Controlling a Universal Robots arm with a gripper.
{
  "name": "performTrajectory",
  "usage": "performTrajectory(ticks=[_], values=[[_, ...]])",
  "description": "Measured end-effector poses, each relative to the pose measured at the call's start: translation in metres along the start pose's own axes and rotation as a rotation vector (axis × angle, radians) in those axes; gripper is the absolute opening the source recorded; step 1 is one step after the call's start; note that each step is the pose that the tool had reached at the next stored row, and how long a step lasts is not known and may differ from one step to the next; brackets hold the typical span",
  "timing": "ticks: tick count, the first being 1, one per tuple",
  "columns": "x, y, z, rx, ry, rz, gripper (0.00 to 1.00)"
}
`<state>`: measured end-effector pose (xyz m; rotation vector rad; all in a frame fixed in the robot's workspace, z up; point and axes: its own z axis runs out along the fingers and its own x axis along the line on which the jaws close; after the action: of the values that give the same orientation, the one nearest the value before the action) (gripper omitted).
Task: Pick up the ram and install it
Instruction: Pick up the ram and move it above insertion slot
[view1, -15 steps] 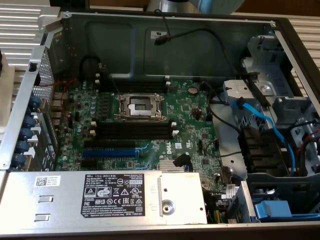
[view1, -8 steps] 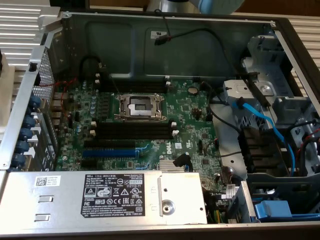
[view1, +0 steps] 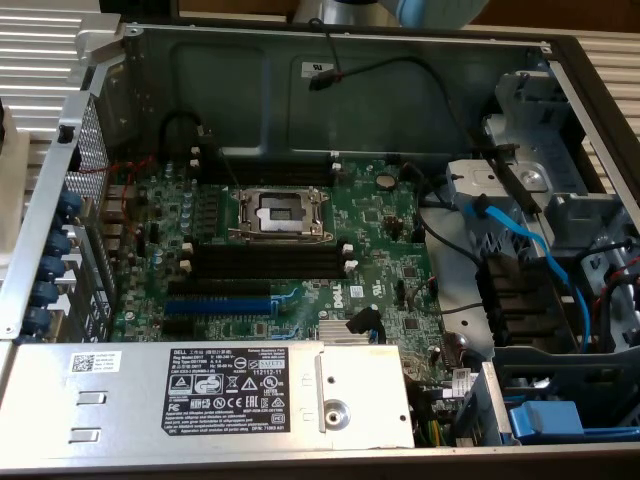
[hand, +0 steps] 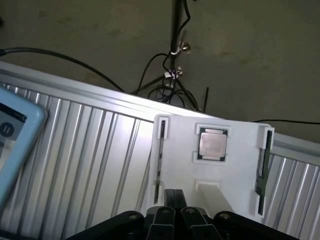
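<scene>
Ram (hand: 263, 165): one long, thin, dark stick, seen edge-on. Stands on its long edge in a narrow slot along one side of a white holder (hand: 240, 150). Seated straight, unheld.

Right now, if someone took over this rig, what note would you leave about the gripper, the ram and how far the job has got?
gripper: shut, holding nothing, hovering over the white holder.
ram: a dark stick on edge in a side slot of the holder. The thin dark strip in the opposite slot may be another. A processor chip lies between them.
long black slots on the motherboard: empty.
Done: nothing yet.
Left: picking up the ram and installing it.
</scene>
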<state>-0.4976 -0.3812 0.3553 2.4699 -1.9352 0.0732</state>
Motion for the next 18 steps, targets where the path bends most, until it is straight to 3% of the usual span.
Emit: performTrajectory(ticks=[3,6,13,18], values=[[0.0,-0.0001,0.0024,0.0168,0.0037,-0.002,0.1],[0.0,0.0001,0.0054,0.0249,0.0026,-0.002,0.1],[-0.001,0.0004,0.0176,0.0279,-0.008,-0.001,0.1],[0.002,0.0014,0.0269,0.0288,-0.0116,-0.001,0.1]])
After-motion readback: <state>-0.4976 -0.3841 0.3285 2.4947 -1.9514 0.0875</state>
